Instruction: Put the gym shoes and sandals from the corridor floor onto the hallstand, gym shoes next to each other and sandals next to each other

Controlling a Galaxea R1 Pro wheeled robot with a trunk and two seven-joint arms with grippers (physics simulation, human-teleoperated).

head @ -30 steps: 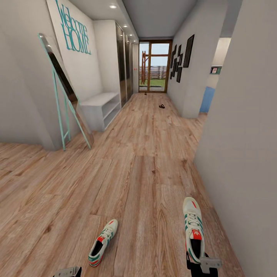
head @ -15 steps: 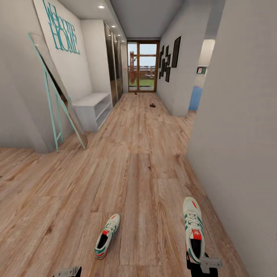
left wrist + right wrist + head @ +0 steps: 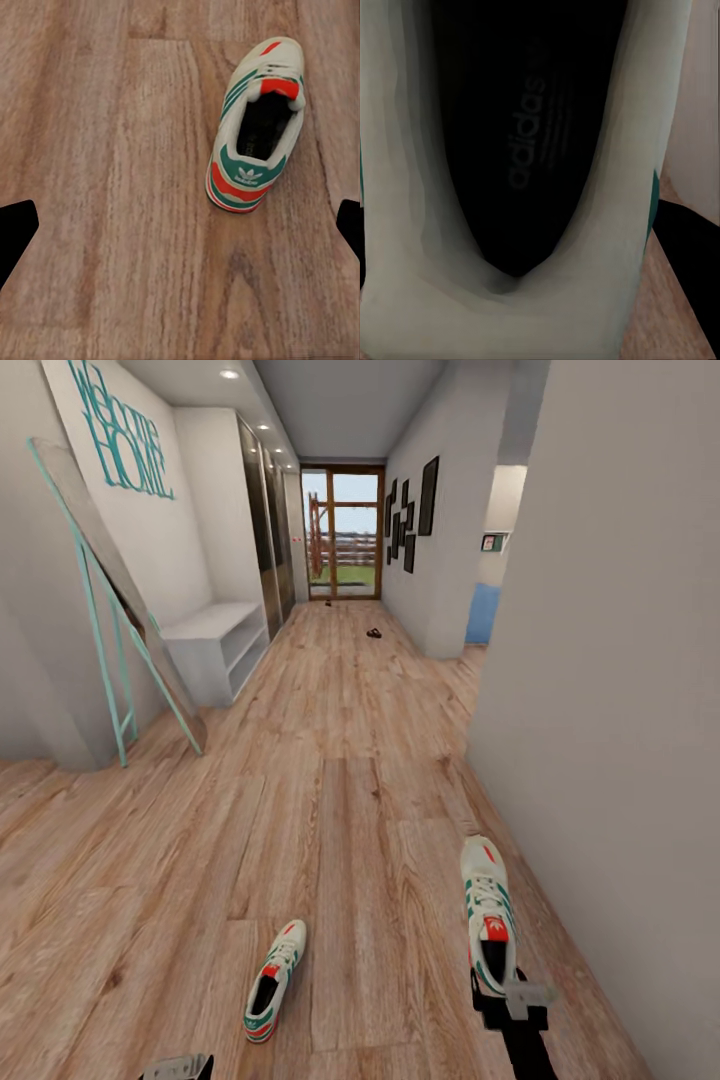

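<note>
Head view: right jaws [image 3: 497, 988] clamped on one gym shoe [image 3: 487, 915], left jaws [image 3: 180, 225] wide above the other gym shoe [image 3: 259, 127].

A tall mirror [image 3: 118, 595] in a teal frame leans against the left wall, beneath teal "Welcome Home" lettering [image 3: 118, 435]. Dark mirrored wardrobe doors [image 3: 262, 525] line that wall further along. A wood-framed glass door [image 3: 343, 532] closes the far end. Black picture frames [image 3: 412, 510] hang on the right wall, beside a blue panel [image 3: 484, 613].
</note>
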